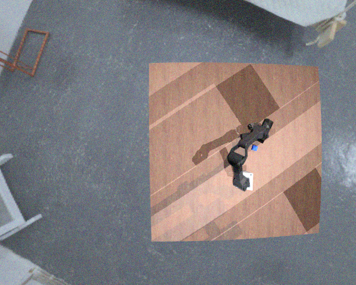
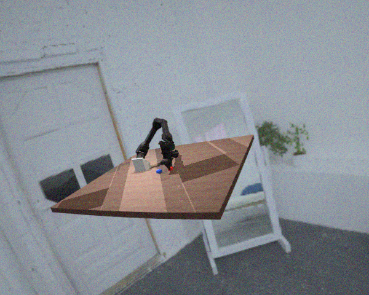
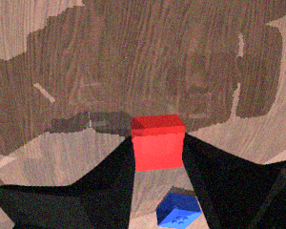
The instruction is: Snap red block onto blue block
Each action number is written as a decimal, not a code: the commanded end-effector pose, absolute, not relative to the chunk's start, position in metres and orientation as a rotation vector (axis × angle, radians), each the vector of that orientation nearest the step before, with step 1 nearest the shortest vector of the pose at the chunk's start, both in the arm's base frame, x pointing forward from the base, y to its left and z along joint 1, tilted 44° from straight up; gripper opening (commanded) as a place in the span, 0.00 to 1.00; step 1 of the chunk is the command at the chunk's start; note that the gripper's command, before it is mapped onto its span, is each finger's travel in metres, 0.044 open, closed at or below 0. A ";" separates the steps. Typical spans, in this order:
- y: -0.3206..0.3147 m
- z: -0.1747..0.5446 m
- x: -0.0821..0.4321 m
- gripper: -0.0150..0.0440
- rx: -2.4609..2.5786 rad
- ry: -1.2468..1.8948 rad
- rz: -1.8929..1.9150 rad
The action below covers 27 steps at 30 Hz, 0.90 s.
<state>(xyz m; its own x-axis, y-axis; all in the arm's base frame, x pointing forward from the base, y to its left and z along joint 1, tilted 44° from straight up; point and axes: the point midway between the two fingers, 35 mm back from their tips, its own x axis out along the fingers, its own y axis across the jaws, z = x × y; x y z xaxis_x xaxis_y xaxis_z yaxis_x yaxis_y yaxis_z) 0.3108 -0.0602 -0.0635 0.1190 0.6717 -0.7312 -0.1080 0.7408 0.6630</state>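
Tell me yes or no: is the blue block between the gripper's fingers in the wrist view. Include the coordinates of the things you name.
No, the gripper (image 2: 170,168) (image 3: 156,140) is shut on the red block (image 3: 158,152), and the blue block (image 1: 254,148) (image 2: 158,171) (image 3: 178,211) sits apart on the table (image 1: 184,129) (image 2: 140,200).
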 end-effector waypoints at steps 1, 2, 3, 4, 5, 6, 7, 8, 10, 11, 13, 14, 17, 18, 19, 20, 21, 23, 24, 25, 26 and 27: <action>-0.059 -0.064 0.311 0.41 0.523 1.342 0.606; -0.059 -0.064 0.311 0.40 0.523 1.342 0.606; -0.059 -0.064 0.311 0.39 0.523 1.342 0.606; -0.059 -0.064 0.311 0.34 0.523 1.342 0.606; -0.060 -0.063 0.311 0.30 0.523 1.342 0.606; -0.062 -0.062 0.311 0.25 0.523 1.342 0.606; -0.064 -0.059 0.311 0.25 0.523 1.342 0.605; -0.067 -0.056 0.311 0.25 0.522 1.343 0.604; -0.074 -0.050 0.311 0.25 0.521 1.343 0.603; -0.077 -0.046 0.311 0.25 0.521 1.343 0.602; -0.083 -0.040 0.311 0.25 0.520 1.344 0.601; -0.086 -0.036 0.310 0.25 0.520 1.344 0.601; -0.095 -0.026 0.309 0.25 0.519 1.345 0.600; -0.098 -0.023 0.309 0.25 0.519 1.345 0.600; -0.101 -0.019 0.308 0.25 0.519 1.345 0.600; -0.104 -0.015 0.307 0.25 0.519 1.345 0.600; -0.107 -0.012 0.307 0.25 0.519 1.345 0.600; -0.113 -0.004 0.305 0.25 0.519 1.345 0.600; -0.115 -0.001 0.304 0.25 0.519 1.346 0.600; -0.118 0.003 0.303 0.25 0.519 1.346 0.600; -0.121 0.007 0.302 0.25 0.519 1.346 0.600; -0.124 0.011 0.301 0.25 0.519 1.346 0.601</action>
<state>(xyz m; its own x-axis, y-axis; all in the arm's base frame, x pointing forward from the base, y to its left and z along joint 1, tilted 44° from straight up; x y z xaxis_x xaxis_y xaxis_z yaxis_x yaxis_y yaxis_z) 0.3043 -0.1146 -0.0022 0.1222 0.6691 -0.7330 -0.0930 0.7430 0.6627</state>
